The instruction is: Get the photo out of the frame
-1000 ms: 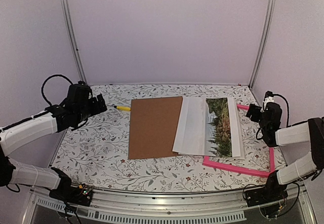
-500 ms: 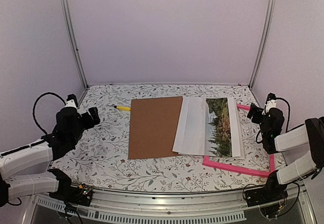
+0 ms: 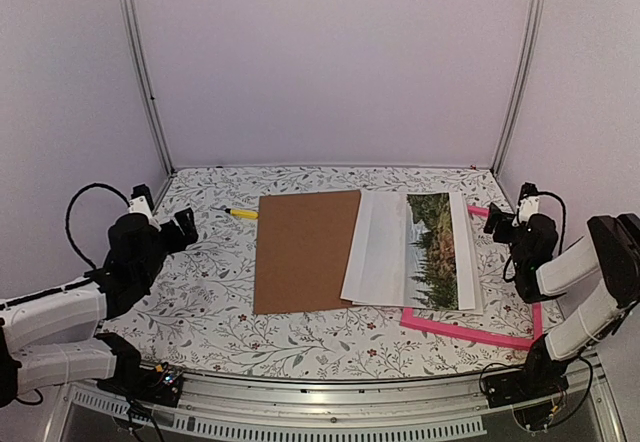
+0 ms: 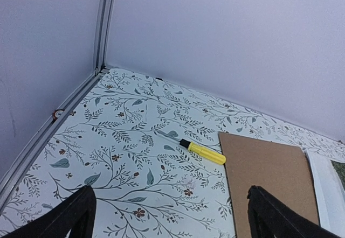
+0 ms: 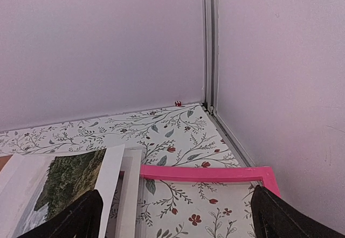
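The photo (image 3: 425, 252), a white-bordered sheet with dark trees, lies flat right of centre. It covers the left part of the pink frame (image 3: 470, 334) and shows again in the right wrist view, photo (image 5: 64, 184) beside frame (image 5: 205, 173). My left gripper (image 3: 185, 227) hangs open above the table at the far left, well apart from both. Its two fingers (image 4: 70, 219) have only table between them. My right gripper (image 3: 497, 220) stands open at the frame's far right corner, and its fingers (image 5: 280, 216) hold nothing.
A plain brown backing board (image 3: 303, 250) lies in the middle, its right edge under the white sheet. A yellow-handled screwdriver (image 3: 240, 213) lies just off its far left corner, also seen as the screwdriver (image 4: 202, 152). Walls and metal posts close in three sides.
My left arm has dropped and folded back toward the near left. The right gripper has barely moved. Photo, frame and board have not moved.
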